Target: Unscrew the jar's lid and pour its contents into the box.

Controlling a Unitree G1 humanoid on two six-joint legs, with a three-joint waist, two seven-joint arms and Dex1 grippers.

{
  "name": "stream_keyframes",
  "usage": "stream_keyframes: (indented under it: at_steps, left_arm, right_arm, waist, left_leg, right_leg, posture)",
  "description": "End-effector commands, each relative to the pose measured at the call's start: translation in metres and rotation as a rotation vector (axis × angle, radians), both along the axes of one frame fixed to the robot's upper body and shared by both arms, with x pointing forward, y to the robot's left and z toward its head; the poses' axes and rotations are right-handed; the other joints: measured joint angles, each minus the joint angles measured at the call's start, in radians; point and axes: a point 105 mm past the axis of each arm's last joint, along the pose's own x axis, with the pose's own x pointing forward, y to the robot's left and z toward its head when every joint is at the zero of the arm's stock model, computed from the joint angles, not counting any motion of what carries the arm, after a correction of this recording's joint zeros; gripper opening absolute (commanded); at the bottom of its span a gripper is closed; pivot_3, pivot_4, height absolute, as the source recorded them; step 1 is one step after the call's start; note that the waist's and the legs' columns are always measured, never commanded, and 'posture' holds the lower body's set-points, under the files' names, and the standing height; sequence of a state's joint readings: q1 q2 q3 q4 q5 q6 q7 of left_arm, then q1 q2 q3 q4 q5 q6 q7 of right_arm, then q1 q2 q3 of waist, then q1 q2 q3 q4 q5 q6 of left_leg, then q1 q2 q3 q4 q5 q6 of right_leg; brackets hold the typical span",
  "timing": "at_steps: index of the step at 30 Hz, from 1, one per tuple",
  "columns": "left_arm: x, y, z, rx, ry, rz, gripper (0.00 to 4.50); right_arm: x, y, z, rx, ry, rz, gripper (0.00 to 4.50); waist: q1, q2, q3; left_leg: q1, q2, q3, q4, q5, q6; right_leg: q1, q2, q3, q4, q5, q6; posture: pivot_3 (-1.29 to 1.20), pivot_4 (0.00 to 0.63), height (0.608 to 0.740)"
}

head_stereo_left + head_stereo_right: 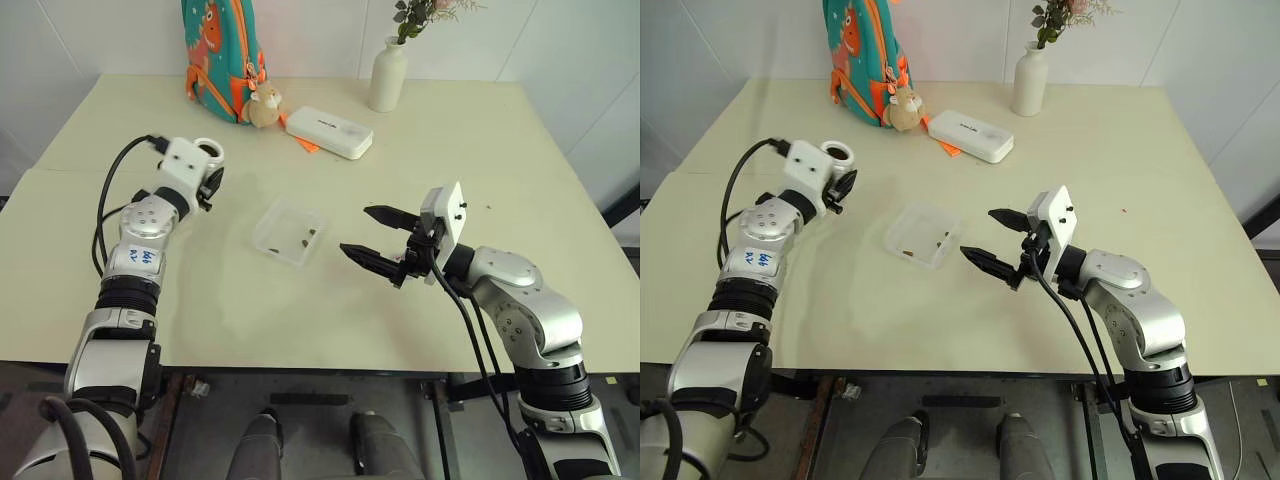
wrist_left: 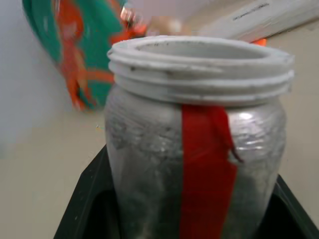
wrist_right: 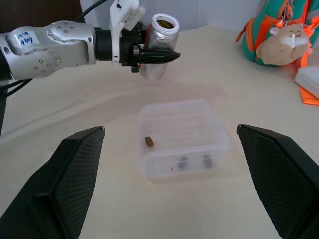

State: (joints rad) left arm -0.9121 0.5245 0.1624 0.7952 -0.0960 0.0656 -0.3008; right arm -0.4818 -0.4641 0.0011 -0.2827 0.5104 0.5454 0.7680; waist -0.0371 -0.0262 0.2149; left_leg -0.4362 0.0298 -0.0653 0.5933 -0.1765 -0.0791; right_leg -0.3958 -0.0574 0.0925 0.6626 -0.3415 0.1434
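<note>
The right gripper [image 1: 375, 238] is being held well above the table [image 1: 300, 320], nearest the front edge, fingers spread wide apart with nothing between them, pointing toward the box [image 1: 290, 231]. The box is sitting just beyond the fingertips, at mid-table, clear and shallow; a few small brown bits [image 3: 194, 161] are lying inside it on the floor, one more [image 3: 148, 142] near its wall. Nothing is standing between the right gripper and the box.

To the robot's left of the box, well apart from it, the jar [image 3: 158, 46] is being pinched by the left gripper [image 3: 149, 55], fingers clamped on its silvery body. The jar is being held upright, mouth open, threaded white rim [image 2: 199, 64] bare, red strip [image 2: 207, 169] running down its side. No cap is seated on it. Whether anything is left inside cannot be told.

Farther back, a flat white case [image 1: 329, 131] is lying with an orange scrap [image 1: 306, 144] beside it. A teal and orange backpack [image 1: 222, 55] with a small plush toy [image 1: 264, 106] is standing at the far edge, and a white vase [image 1: 388, 74] with flowers is placed to the right of it.
</note>
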Motion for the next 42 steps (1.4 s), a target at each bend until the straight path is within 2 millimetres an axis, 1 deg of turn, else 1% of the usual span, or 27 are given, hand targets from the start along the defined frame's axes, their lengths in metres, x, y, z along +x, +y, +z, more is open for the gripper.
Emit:
stream_keyframes:
  at_steps: [1,3,5,8,12,14,15,20,22,24,27,30,32,33,34,35,37,39,40,42]
  left_arm:
    - [-0.001,0.016,0.006,-0.19,0.005,0.032,1.97]
    - [-0.004,0.022,0.001,-0.307,-0.035,0.021,1.97]
    - [-0.008,0.026,-0.007,-0.307,-0.059,0.012,1.97]
    - [-0.014,0.023,-0.017,-0.33,-0.08,-0.061,1.97]
    - [-0.021,0.029,-0.035,-0.256,-0.057,-0.054,1.97]
    - [-0.026,0.035,-0.043,-0.221,-0.049,-0.045,2.69]
    - [-0.029,0.039,-0.047,-0.222,-0.046,-0.04,2.97]
    - [-0.038,0.039,-0.052,-0.133,-0.047,-0.068,4.48]
    - [-0.042,0.038,-0.052,-0.095,-0.052,-0.079,4.49]
    - [-0.05,0.04,-0.048,-0.106,-0.063,-0.087,4.49]
    - [-0.07,0.035,-0.047,-0.045,-0.049,-0.154,4.49]
    - [-0.097,0.044,-0.053,-0.073,0.009,-0.134,4.49]
    - [-0.114,0.042,-0.057,-0.081,0.066,-0.167,4.49]
    - [-0.122,0.043,-0.056,-0.034,0.075,-0.18,4.49]
    - [-0.13,0.044,-0.052,0.018,0.076,-0.193,4.49]
    - [-0.137,0.047,-0.043,0.057,0.064,-0.196,4.49]
    - [-0.146,0.047,-0.028,0.149,0.046,-0.228,4.49]
    - [-0.152,0.034,-0.015,0.247,0.008,-0.323,4.49]
    - [-0.154,0.025,-0.007,0.286,-0.037,-0.383,4.49]
    - [-0.156,0.012,-0.001,0.306,-0.05,-0.48,4.49]
  right_arm:
    - [-0.004,-0.002,0.006,-0.017,-0.049,0.005,4.47]
    - [-0.003,-0.003,0.004,-0.028,-0.048,0.005,4.47]
    - [-0.004,-0.003,0.003,-0.034,-0.049,0.007,4.47]
    - [-0.004,-0.003,0.003,-0.036,-0.052,0.009,4.47]
    - [-0.005,-0.002,0.003,-0.032,-0.061,0.022,4.47]
    - [-0.006,0.0,0.004,-0.027,-0.073,0.033,4.5]
    - [-0.006,0.001,0.005,-0.025,-0.078,0.036,4.5]
    - [-0.003,0.002,0.005,-0.027,-0.095,0.038,4.5]
    - [-0.003,0.003,0.005,-0.033,-0.103,0.042,4.5]
    - [-0.004,0.004,0.005,-0.039,-0.109,0.046,4.5]
    - [-0.005,0.003,0.006,-0.043,-0.115,0.049,4.5]
    - [-0.008,0.0,0.006,-0.051,-0.114,0.05,4.5]
    - [-0.01,-0.002,0.005,-0.057,-0.112,0.052,4.5]
    - [-0.011,-0.004,0.004,-0.063,-0.11,0.053,4.5]
    - [-0.011,-0.007,0.004,-0.066,-0.108,0.054,4.5]
    - [-0.012,-0.009,0.005,-0.07,-0.107,0.055,4.5]
    - [-0.014,-0.012,0.007,-0.081,-0.11,0.064,4.5]
    - [-0.015,-0.017,0.011,-0.086,-0.118,0.077,4.5]
    - [-0.016,-0.019,0.014,-0.087,-0.126,0.084,4.5]
    - [-0.018,-0.023,0.019,-0.091,-0.146,0.097,4.5]
  waist:
    - [-0.001,0.0,0.0]
    - [0.001,0.0,0.0]
    - [0.005,0.0,0.0]
    - [0.006,0.0,0.0]
    - [0.008,0.0,0.0]
    - [0.005,0.0,0.0]
    - [0.004,0.0,0.0]
    - [0.007,0.0,0.0]
    - [0.008,-0.001,-0.001]
    - [0.008,-0.001,-0.001]
    - [0.002,-0.001,-0.001]
    - [-0.001,-0.001,-0.001]
    - [-0.004,-0.001,-0.001]
    - [-0.003,-0.001,-0.001]
    - [-0.003,-0.001,-0.001]
    - [-0.003,-0.001,-0.001]
    - [-0.001,-0.001,-0.001]
    - [0.006,-0.001,-0.001]
    - [0.008,-0.001,-0.001]
    - [0.008,-0.001,-0.001]
  left_leg:
    - [0.001,0.0,0.0,0.0,0.0,0.0]
    - [0.001,0.0,0.0,0.0,0.0,0.0]
    - [0.001,0.0,0.0,0.001,0.0,0.0]
    - [0.002,0.0,0.0,0.001,0.0,0.0]
    - [0.001,0.0,0.0,0.001,0.0,0.0]
    - [0.002,0.0,0.0,0.001,0.0,0.0]
    - [0.002,0.0,0.0,0.001,0.0,0.0]
    - [0.004,0.0,0.0,0.0,0.001,-0.001]
    - [0.004,0.0,0.0,0.0,0.001,-0.001]
    - [0.004,0.0,0.0,0.0,0.001,-0.001]
    - [0.004,0.0,0.0,-0.001,0.001,-0.001]
    - [0.005,0.001,0.0,-0.003,0.001,-0.001]
    - [0.006,0.001,0.001,-0.004,0.001,-0.001]
    - [0.007,0.001,0.001,-0.004,0.001,-0.001]
    - [0.008,0.001,0.001,-0.004,0.001,-0.001]
    - [0.009,0.001,0.001,-0.004,0.001,-0.001]
    - [0.009,0.001,0.002,-0.004,0.001,-0.001]
    - [0.009,0.002,0.002,-0.005,0.001,0.0]
    - [0.01,0.002,0.003,-0.006,0.002,0.0]
    - [0.014,0.001,0.008,-0.008,0.003,0.002]
  right_leg:
    - [0.0,0.0,0.0,0.0,0.0,0.0]
    - [0.002,0.0,0.0,0.0,0.0,0.0]
    - [0.002,0.0,0.0,-0.001,0.0,0.0]
    - [0.003,0.0,0.0,-0.001,0.001,0.0]
    - [0.003,0.0,0.0,-0.001,0.001,0.0]
    - [0.003,0.0,0.0,-0.001,0.001,0.0]
    - [0.003,0.0,0.0,-0.001,0.001,0.0]
    - [0.003,0.0,0.0,-0.001,0.001,0.0]
    - [0.004,0.0,0.0,-0.001,0.002,-0.001]
    - [0.004,0.0,0.0,-0.002,0.002,-0.001]
    - [0.004,0.0,0.001,-0.002,0.002,-0.001]
    - [0.004,0.0,0.001,-0.002,0.002,-0.001]
    - [0.004,0.0,0.001,-0.002,0.001,-0.002]
    - [0.005,0.0,0.001,-0.002,0.001,-0.002]
    - [0.005,0.0,0.001,-0.002,0.001,-0.003]
    - [0.005,0.0,0.001,-0.002,0.001,-0.004]
    - [0.006,0.0,0.001,-0.003,0.001,-0.005]
    - [0.007,-0.001,0.001,-0.006,0.0,-0.01]
    - [0.007,-0.001,0.001,-0.009,-0.006,-0.023]
    - [0.012,-0.004,0.003,-0.013,-0.006,-0.023]
  posture:
    - [0.0,0.15,0.74]
    - [0.0,0.15,0.74]
    - [0.0,0.15,0.74]
    - [0.0,0.15,0.74]
    - [0.0,0.15,0.74]
    - [0.0,0.15,0.74]
    - [0.0,0.15,0.74]
    - [0.0,0.15,0.74]
    - [0.0,0.15,0.74]
    - [0.0,0.15,0.74]
    - [0.0,0.15,0.74]
    - [0.0,0.15,0.74]
    - [0.0,0.15,0.74]
    - [0.0,0.15,0.74]
    - [0.0,0.15,0.74]
    - [0.0,0.15,0.74]
    - [0.0,0.15,0.74]
    - [0.0,0.15,0.74]
    - [0.0,0.15,0.74]
    - [0.0,0.15,0.74]
